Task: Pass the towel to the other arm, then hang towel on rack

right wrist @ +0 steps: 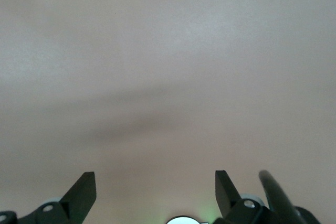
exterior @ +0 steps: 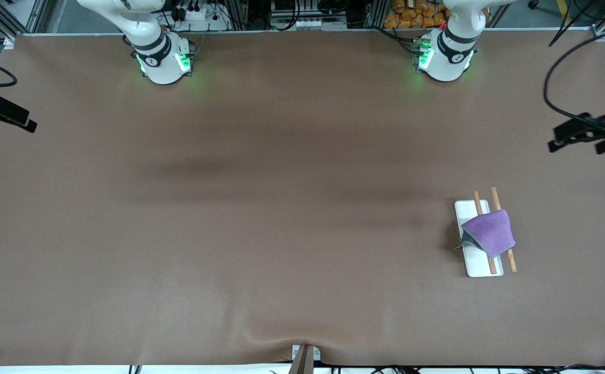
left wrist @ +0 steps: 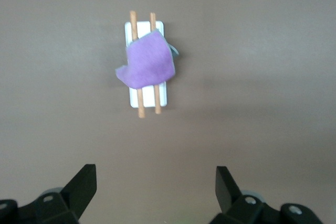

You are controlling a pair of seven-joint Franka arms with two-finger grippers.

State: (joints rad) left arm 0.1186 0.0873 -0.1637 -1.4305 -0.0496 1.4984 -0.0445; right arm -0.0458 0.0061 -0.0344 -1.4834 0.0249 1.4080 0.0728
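The towel (exterior: 490,232) lies draped over the rack (exterior: 481,267), well below the left hand (left wrist: 155,187), which hangs wide and empty. The right hand (right wrist: 155,187), also wide, waits over bare tabletop (exterior: 260,218). Hanging looks finished; nothing further seems needed.

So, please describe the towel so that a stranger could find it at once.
Look toward the left arm's end of the brown table, where a small white rack with two wooden rods lies. The towel is draped across those rods. It is the only purple thing there, with a grey underside.
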